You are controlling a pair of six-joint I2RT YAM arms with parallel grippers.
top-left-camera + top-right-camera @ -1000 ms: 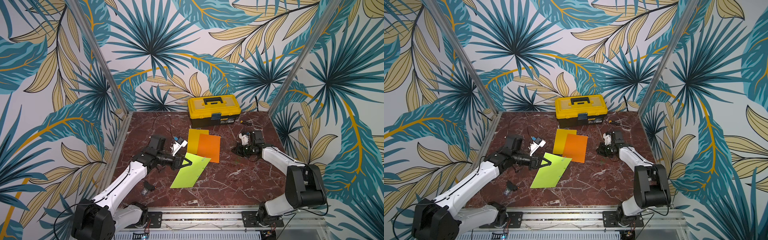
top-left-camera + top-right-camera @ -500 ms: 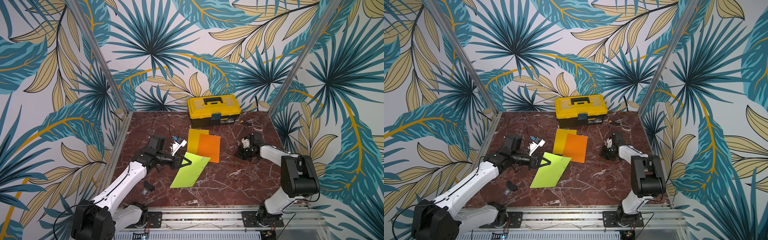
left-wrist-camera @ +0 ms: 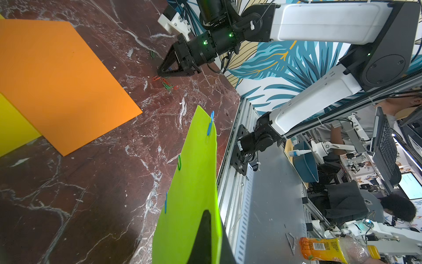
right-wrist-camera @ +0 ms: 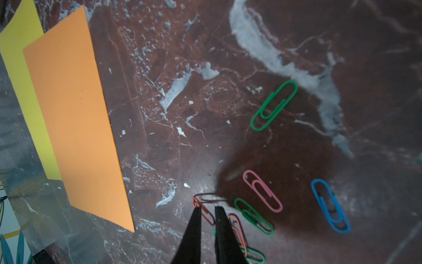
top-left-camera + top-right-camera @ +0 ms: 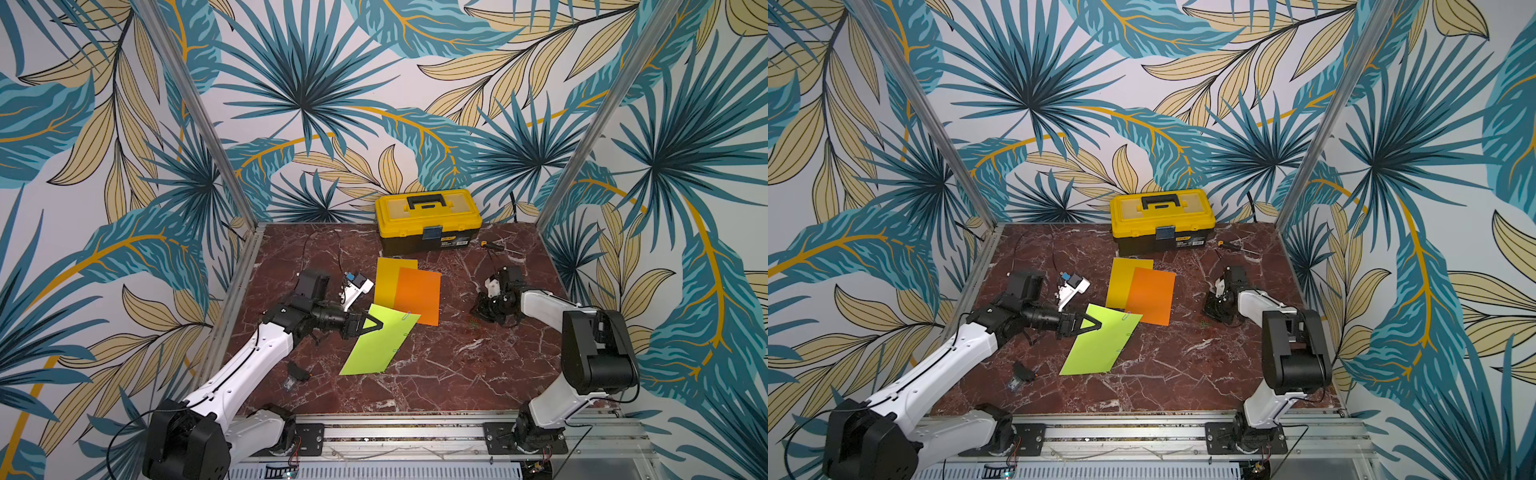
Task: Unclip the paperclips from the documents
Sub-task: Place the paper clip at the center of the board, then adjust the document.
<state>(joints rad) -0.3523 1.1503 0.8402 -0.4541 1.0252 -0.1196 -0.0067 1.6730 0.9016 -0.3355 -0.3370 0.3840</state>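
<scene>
My left gripper (image 5: 376, 323) is shut on the left edge of the lime green document (image 5: 378, 347) and holds that edge off the table. Blue (image 3: 210, 123) and green (image 3: 179, 162) paperclips sit along its right edge. The orange document (image 5: 417, 295) lies flat, overlapping the yellow one (image 5: 390, 274). To the right my right gripper (image 4: 208, 209) points down at the table, its jaws a narrow gap apart. A red paperclip (image 4: 204, 211) lies in that gap. Several loose paperclips lie around it: green (image 4: 274, 105), pink (image 4: 262, 190), blue (image 4: 331, 205).
A yellow-and-black toolbox (image 5: 428, 220) stands at the back wall with a screwdriver (image 5: 492, 246) beside it. A small white camera mount sits on my left wrist and a small black part (image 5: 298, 371) near the front left. A metal rail (image 5: 415, 424) borders the front.
My right gripper has tipped down to the table by the loose clips and its jaws have parted slightly. The left gripper and the lime green sheet have not moved.
</scene>
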